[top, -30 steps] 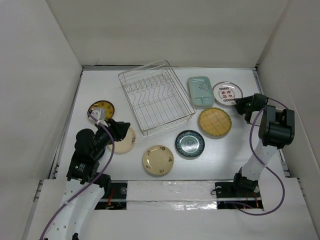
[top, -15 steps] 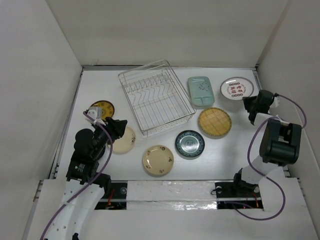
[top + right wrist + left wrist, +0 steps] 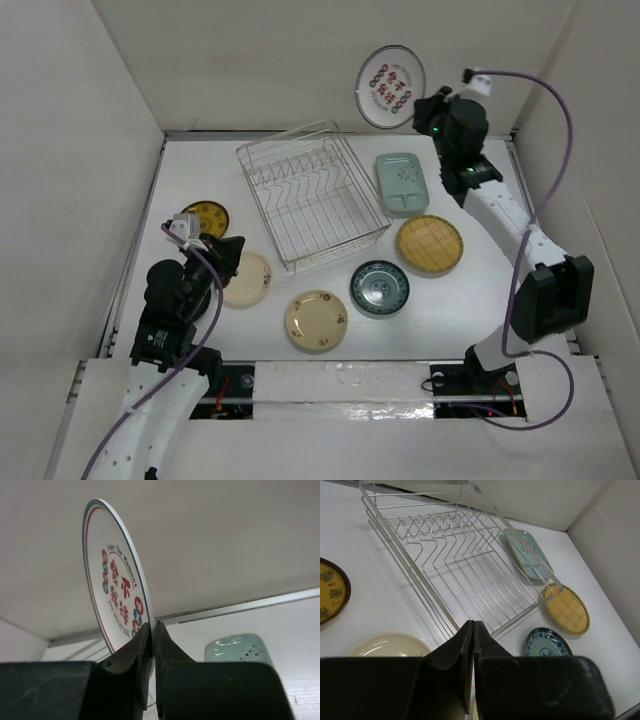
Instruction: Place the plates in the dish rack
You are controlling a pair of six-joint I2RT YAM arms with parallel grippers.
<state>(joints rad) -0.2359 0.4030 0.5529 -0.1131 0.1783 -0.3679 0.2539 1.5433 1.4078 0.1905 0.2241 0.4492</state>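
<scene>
Lifting clear of the table [image 3: 470, 300], the white plate with red print [image 3: 391, 73] has gone from lying flat at the far right a second ago to hanging high in the air on edge, beyond and to the right of the dish rack [image 3: 285, 137]. The right pincer [image 3: 420, 108] is clamped tight on its lower rim, the jaws nearly meeting on the thin edge. So the first plate looks to be on its way, and what remains is to bring it over the tines and lower it into a slot. The dish rack holds nothing yet; every row stands bare. Seven plates lie on the table: the pale green rectangular plate [image 3: 402, 182], the tan plate [image 3: 429, 244], the dark teal plate [image 3: 379, 288], two cream plates [image 3: 316, 320], the brown-and-yellow plate [image 3: 203, 217] and a dark one partly hidden under the left arm. The left pincer [image 3: 228, 252] is closed on nothing, poised well above the table.
</scene>
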